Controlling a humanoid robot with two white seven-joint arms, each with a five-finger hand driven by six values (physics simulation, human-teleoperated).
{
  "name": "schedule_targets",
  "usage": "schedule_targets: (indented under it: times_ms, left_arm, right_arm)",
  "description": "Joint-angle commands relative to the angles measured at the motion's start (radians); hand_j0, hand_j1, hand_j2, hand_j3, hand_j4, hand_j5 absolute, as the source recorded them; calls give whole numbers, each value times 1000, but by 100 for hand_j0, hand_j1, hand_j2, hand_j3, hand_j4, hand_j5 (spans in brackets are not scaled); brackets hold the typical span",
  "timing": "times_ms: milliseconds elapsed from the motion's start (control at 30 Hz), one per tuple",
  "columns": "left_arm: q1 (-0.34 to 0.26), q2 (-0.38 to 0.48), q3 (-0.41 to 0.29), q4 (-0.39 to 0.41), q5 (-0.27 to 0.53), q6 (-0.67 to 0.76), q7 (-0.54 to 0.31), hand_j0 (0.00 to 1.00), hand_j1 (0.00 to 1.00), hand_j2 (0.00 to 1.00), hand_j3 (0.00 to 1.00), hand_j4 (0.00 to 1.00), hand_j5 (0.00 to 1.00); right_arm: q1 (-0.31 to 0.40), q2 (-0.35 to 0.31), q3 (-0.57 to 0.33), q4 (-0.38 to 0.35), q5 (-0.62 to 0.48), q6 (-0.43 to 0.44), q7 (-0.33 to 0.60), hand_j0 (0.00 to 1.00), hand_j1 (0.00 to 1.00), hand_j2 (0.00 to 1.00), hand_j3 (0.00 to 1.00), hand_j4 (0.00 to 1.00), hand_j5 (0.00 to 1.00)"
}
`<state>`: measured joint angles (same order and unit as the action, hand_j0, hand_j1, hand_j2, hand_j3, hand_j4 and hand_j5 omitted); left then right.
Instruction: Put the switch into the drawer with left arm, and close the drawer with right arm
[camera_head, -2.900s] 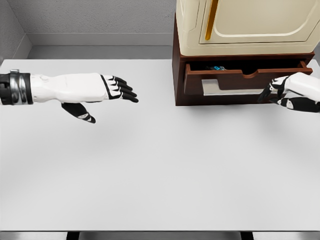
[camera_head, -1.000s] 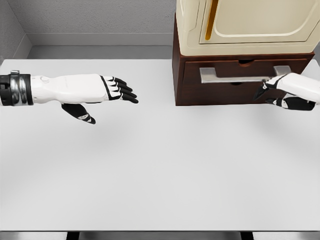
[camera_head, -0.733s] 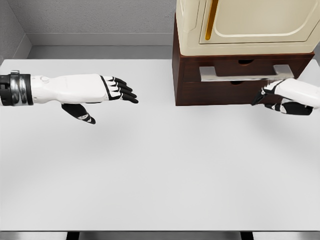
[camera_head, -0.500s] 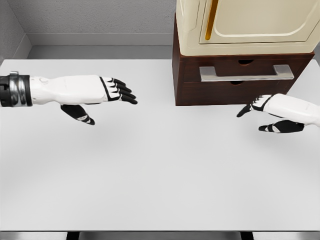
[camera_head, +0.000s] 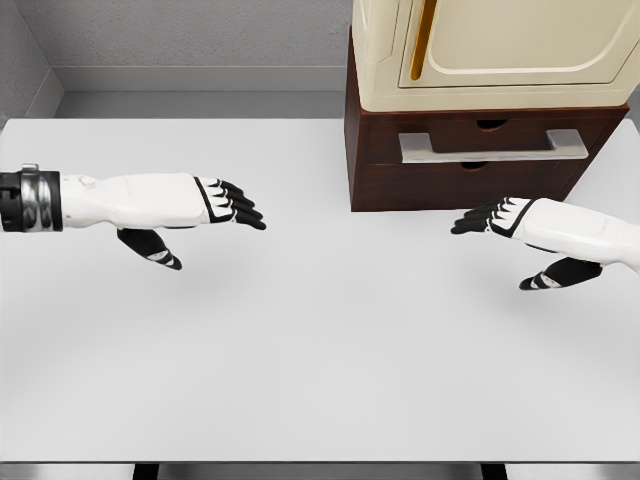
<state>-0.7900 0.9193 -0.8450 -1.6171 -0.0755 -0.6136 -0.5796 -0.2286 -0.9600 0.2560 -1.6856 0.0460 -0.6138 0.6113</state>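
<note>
The brown drawer (camera_head: 480, 160) under the cream cabinet (camera_head: 490, 50) is pushed fully in, its silver handle (camera_head: 492, 146) across the front. The switch is not visible; the shut drawer hides its inside. My right hand (camera_head: 500, 225) hovers over the table just in front of and below the drawer, fingers stretched out flat, holding nothing. My left hand (camera_head: 205, 215) floats over the left part of the table, fingers extended and thumb hanging down, holding nothing.
The white table (camera_head: 320, 340) stretches across the view, its front edge near the bottom. The cabinet block stands at the back right. A grey wall (camera_head: 190, 40) runs behind the table.
The drawer went from open, with the switch seen inside, to fully shut under my right hand's push. That hand then drew back and down, fingers spreading. My left hand dropped slightly.
</note>
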Motion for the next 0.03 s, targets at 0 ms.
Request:
schedule_targets:
  times_ms: [0]
  left_arm:
    - [0,1,0,0,5,3,0,100,100,100,100,100,100]
  right_arm:
    - [0,-2,0,0,-8,3,0,100,100,100,100,100,100]
